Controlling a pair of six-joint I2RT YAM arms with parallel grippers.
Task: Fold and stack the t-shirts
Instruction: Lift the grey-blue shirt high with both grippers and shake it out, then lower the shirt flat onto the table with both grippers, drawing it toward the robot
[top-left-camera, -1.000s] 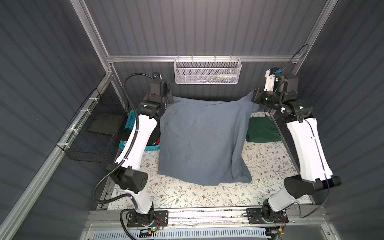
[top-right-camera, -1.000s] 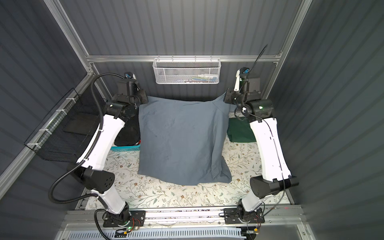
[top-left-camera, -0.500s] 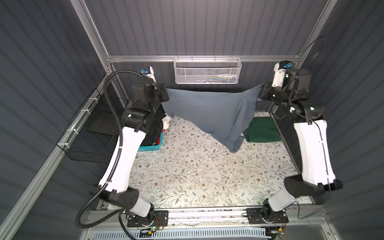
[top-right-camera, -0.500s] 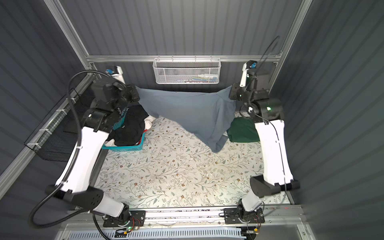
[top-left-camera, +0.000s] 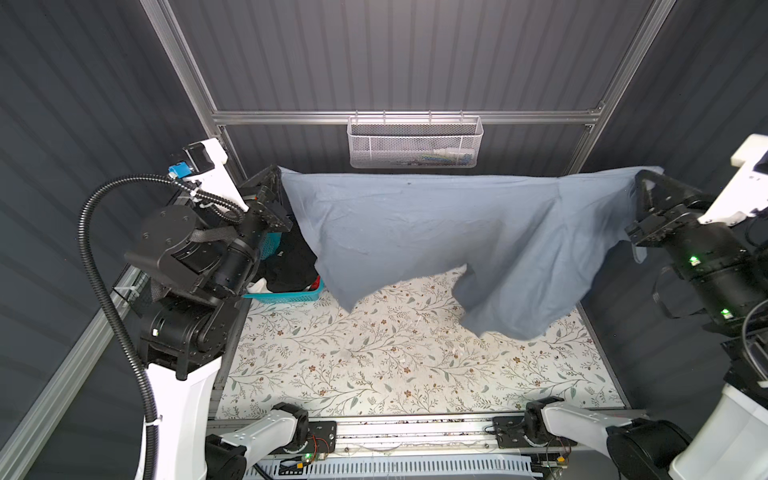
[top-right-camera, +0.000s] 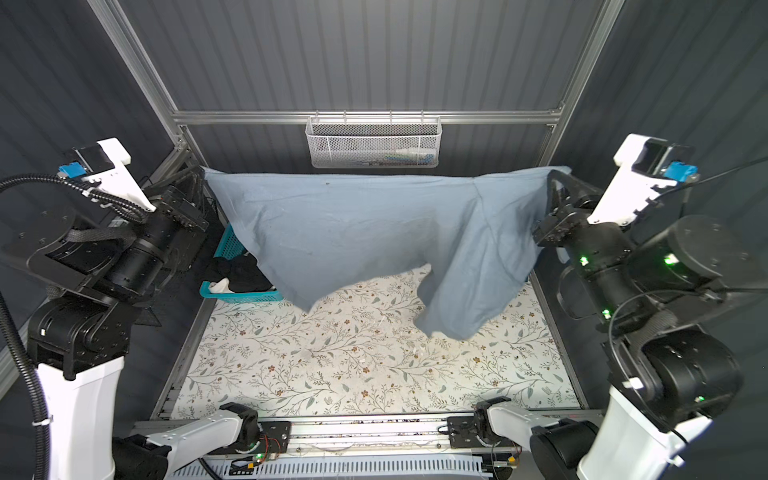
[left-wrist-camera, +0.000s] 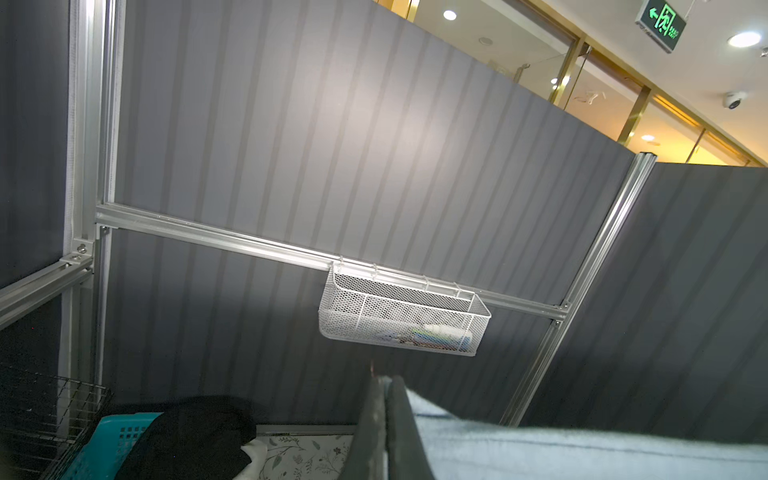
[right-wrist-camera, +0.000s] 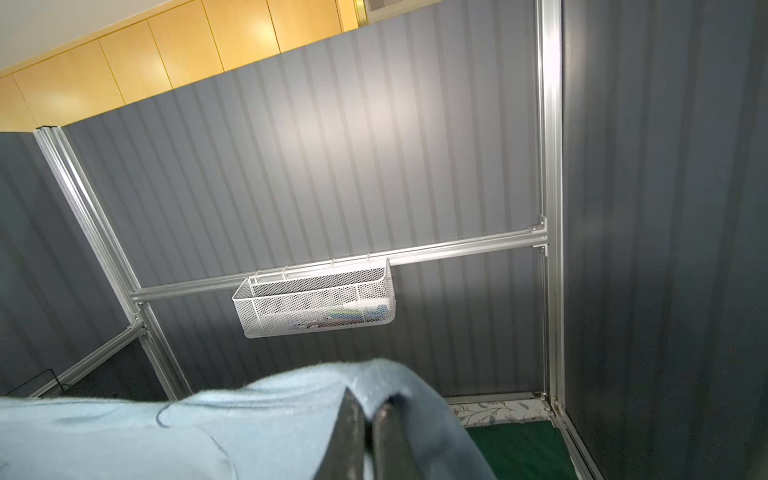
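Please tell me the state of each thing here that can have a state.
blue-grey t-shirt: held up, spread between both grippers, lower part hanging.
left gripper: shut on one top corner of it.
right gripper: shut on the other corner.
turquoise basket: upright, clothes inside.
dark green t-shirt: lying on the table.

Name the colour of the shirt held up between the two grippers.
Plain slate blue-grey t-shirt, best in a top view.

You hold the slate blue-grey t-shirt (top-left-camera: 436, 241) stretched in the air between both hands. Your left hand (top-left-camera: 277, 176) is clamped on one upper corner and your right hand (top-left-camera: 639, 178) on the other. The cloth sags lowest towards the right, above the floral worktop (top-left-camera: 395, 365). Beside your left arm, a turquoise basket (top-left-camera: 291, 296) holds black cloth (top-left-camera: 291, 262). A white mesh basket (top-left-camera: 413, 143) hangs on the back rail.
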